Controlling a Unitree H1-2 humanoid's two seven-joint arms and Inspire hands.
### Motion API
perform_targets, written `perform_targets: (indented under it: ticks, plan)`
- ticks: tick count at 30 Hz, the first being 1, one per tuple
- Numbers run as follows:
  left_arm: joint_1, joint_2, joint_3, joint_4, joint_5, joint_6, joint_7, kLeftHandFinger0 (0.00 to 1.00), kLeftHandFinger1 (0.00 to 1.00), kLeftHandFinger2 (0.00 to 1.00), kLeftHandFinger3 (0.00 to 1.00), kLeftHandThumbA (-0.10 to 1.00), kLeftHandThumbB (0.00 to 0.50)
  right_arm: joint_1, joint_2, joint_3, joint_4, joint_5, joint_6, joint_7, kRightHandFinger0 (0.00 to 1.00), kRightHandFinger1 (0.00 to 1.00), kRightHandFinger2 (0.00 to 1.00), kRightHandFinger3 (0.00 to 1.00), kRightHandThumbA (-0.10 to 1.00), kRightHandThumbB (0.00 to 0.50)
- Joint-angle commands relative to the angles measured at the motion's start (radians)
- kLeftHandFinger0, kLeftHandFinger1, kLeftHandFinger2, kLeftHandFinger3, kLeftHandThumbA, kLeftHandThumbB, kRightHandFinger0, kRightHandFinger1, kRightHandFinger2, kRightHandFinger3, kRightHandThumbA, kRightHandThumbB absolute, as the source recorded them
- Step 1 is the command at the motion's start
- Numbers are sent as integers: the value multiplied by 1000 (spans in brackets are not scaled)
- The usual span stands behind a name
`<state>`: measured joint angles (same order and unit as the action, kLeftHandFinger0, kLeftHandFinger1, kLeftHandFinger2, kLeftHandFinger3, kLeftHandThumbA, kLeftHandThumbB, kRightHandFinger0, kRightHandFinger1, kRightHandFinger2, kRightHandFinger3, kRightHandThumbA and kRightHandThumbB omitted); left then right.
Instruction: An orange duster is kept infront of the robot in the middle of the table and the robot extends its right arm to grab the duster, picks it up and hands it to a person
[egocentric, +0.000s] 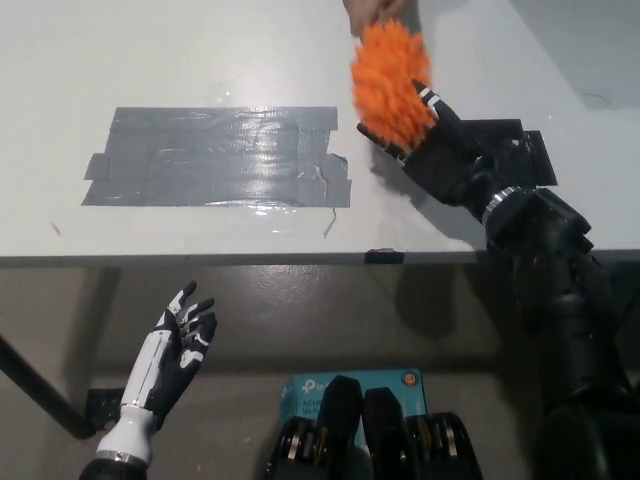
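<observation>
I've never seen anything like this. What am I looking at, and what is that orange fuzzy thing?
You are looking down through a camera on a humanoid robot's head. Its black right hand reaches over a white table and is letting go of an orange duster, a fluffy cleaning tool. At the top edge a person's hand touches the duster. The grey patch of tape is stuck on the table. The robot's white left hand rests low, beside the table, fingers apart, holding nothing.
</observation>
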<state>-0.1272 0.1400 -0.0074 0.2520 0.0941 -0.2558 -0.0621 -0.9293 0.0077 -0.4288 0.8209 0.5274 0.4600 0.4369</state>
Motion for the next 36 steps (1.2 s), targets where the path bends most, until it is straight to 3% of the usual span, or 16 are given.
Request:
perform_targets:
  ticks: [1,4,5,8,10,11,12,16,17,19,21,22,27,32,34,36]
  plan:
    - [-20,16,-1,-37,-2,2,-6,819,855,873,1000,767,49,12,-20,53,-113,37,-34,116,1000,1000,1000,1000,606,480]
    - [-23,16,-1,-38,-2,4,-6,821,853,871,1000,759,48,53,-29,91,-206,-20,-111,71,1000,1000,1000,1000,615,489]
    - [-25,16,-1,-35,-8,2,-9,825,854,870,1000,755,58,81,-36,116,-281,-55,-142,49,1000,1000,1000,1000,648,448]
    - [-28,17,1,-32,-11,7,-11,826,855,867,1000,753,65,160,-56,158,-477,-112,-180,17,1000,1000,1000,1000,695,473]
    - [-29,19,1,-33,-8,8,-10,818,850,861,1000,755,68,207,-72,182,-591,-136,-194,18,1000,1000,1000,1000,751,461]
    - [-31,19,1,-33,-7,12,-9,816,848,860,1000,753,66,249,-86,198,-690,-156,-199,19,1000,1000,1000,1000,784,492]
    - [-37,20,3,-32,-7,14,-7,815,842,860,1000,747,59,305,-92,209,-831,-171,-175,4,1000,1000,1000,1000,811,446]
    - [-46,22,6,-27,-12,15,-9,815,838,859,1000,737,61,422,-93,214,-1094,-129,-79,-8,1000,1000,1000,1000,813,466]
    - [-46,22,6,-27,-13,17,-9,818,837,856,1000,735,69,454,-94,218,-1143,-123,-82,0,1000,1000,1000,1000,834,436]
    - [-44,22,5,-24,-11,11,-9,813,834,852,1000,730,62,543,-99,223,-1255,-110,-92,20,1000,1000,1000,1000,802,433]
    - [-44,23,5,-22,-9,7,-7,811,832,851,1000,729,61,571,-102,225,-1285,-108,-94,25,1000,1000,1000,1000,798,433]
    - [-42,23,6,-29,-9,20,-7,818,839,861,1000,718,58,616,-111,230,-1311,-133,-119,32,1000,1000,1000,1000,805,468]
    - [-40,24,5,-16,-5,6,-5,820,836,866,1000,715,57,717,-119,250,-1238,-272,-265,24,1000,1000,1000,1000,814,347]
    - [-33,21,3,-18,1,3,-1,814,841,880,1000,711,46,745,-98,274,-1046,-436,-436,-87,1000,1000,1000,1000,870,300]
    - [-30,20,2,-19,0,1,-1,815,847,891,1000,711,44,743,-95,279,-1001,-463,-462,-115,1000,1000,1000,1000,885,304]
    - [-27,17,0,-20,-1,-4,-1,814,858,917,1000,724,41,739,-89,284,-922,-477,-499,-142,1000,1000,1000,1000,889,265]
